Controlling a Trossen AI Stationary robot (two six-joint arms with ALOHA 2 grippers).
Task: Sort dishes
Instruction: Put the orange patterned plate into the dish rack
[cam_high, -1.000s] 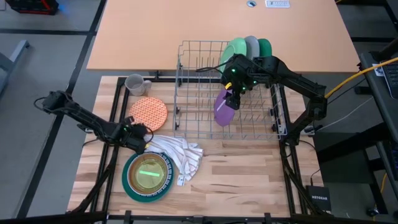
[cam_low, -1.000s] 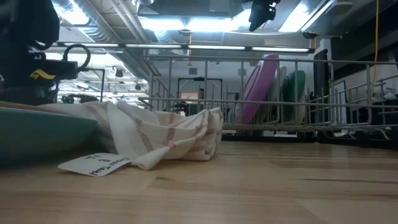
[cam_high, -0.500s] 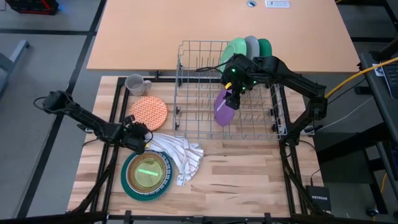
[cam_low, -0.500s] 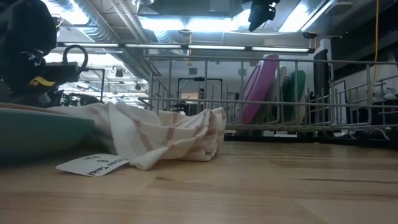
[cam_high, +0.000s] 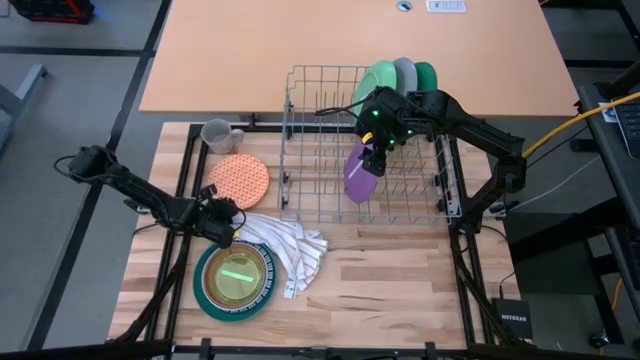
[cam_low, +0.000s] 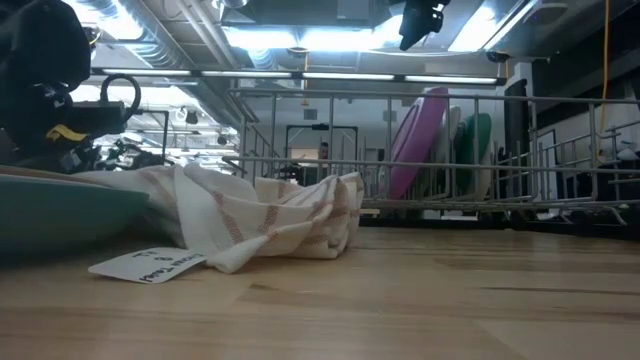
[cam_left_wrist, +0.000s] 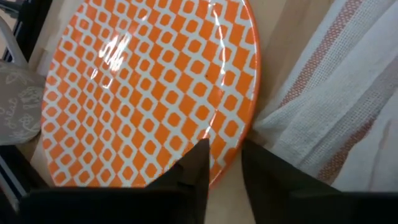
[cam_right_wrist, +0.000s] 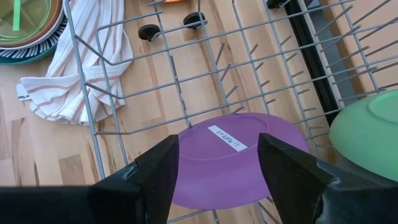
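Left gripper (cam_left_wrist: 222, 163): narrow gap, at orange plate (cam_left_wrist: 149, 87) rim | Right gripper (cam_right_wrist: 217, 165): fingers spread high above purple plate (cam_right_wrist: 239, 158) in rack (cam_high: 365, 150)

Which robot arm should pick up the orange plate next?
Probably the left. Its gripper sits right at the rim of the orange checked plate, jaws narrowly apart either side of the edge. The right gripper is high above the wire rack, over the purple plate.
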